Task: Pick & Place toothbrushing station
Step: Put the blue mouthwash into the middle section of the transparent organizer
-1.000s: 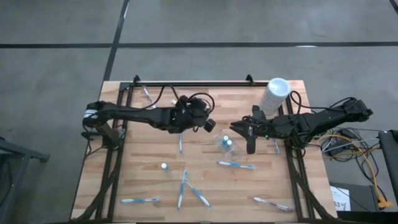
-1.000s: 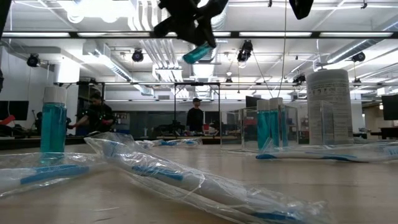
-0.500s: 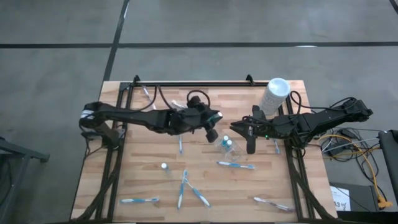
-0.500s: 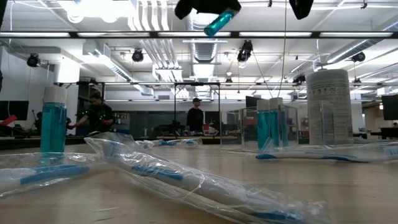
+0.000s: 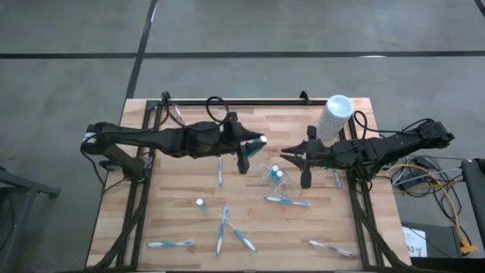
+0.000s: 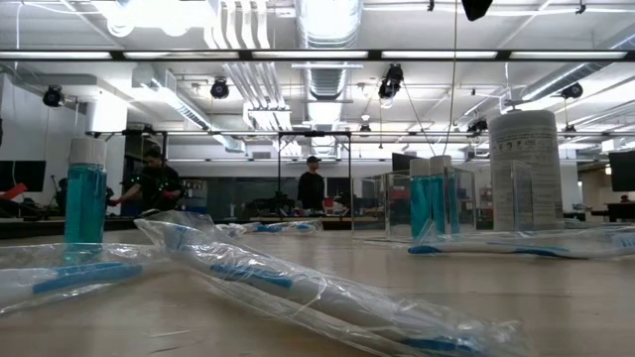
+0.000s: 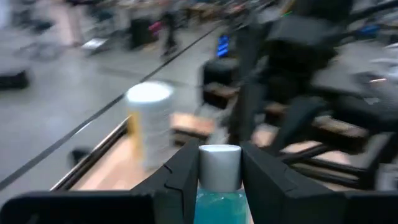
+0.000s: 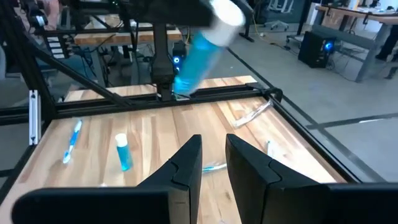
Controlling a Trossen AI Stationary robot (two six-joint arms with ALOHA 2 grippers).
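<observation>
A: Identify the support surface.
B: A light wooden desk (image 5: pixel 174 220) with a black metal frame (image 5: pixel 227 102) along its far edge.
A: Identify the non-task container.
B: A tall white cylinder (image 5: pixel 334 115), upright near the far right corner.
A: Background?
B: Two people (image 6: pixel 311 186) stand in the room behind.

My table (image 5: pixel 174 208): light wood planks, black frame rails along both sides and far edge. White cylinder (image 5: pixel 334 115) stands at far right corner. Clear box stands near middle, two small blue tubes inside. One small tube (image 5: pixel 200 203) stands upright alone, left of centre. Toothbrushes lie scattered: one (image 5: pixel 220 173) near middle, one (image 5: pixel 287 201) just beside box, crossed group (image 5: pixel 229 230) at near side, one (image 5: pixel 170 244) at near left, one (image 5: pixel 332 248) at near right.
</observation>
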